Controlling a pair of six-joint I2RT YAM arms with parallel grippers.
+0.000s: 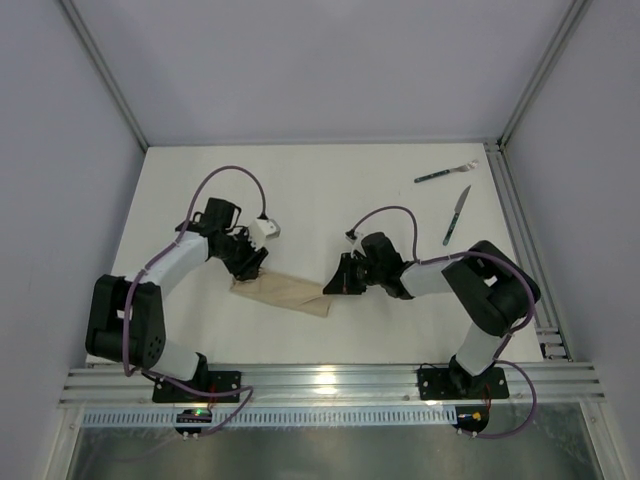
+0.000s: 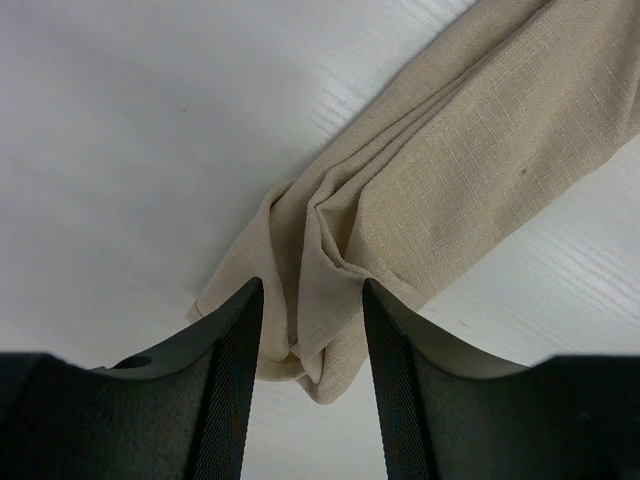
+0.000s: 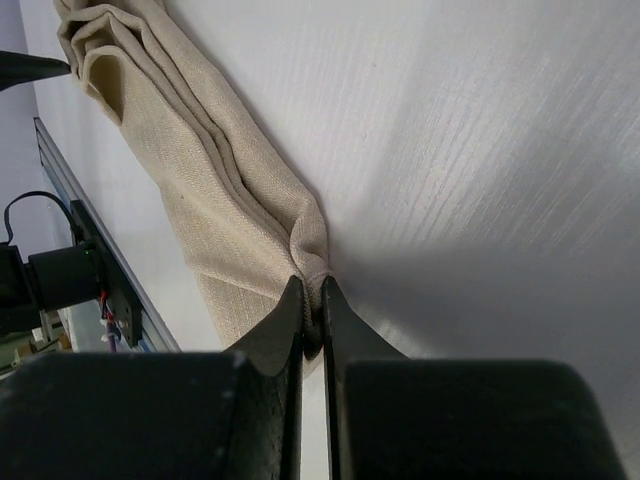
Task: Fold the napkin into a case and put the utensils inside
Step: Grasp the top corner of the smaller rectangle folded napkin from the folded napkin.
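Observation:
The beige napkin (image 1: 285, 293) lies folded into a narrow strip between my two arms. My left gripper (image 1: 254, 268) is open over its left end; in the left wrist view the bunched cloth end (image 2: 330, 290) sits between the spread fingers (image 2: 232, 350) without being pinched. My right gripper (image 1: 330, 288) is shut on the napkin's right end (image 3: 312, 262). The fork (image 1: 445, 174) and the knife (image 1: 456, 216), both with dark green handles, lie apart at the far right of the table.
An aluminium rail (image 1: 520, 230) runs along the table's right side and another rail (image 1: 330, 380) along the near edge. Grey walls enclose the white table (image 1: 330, 190) on three sides.

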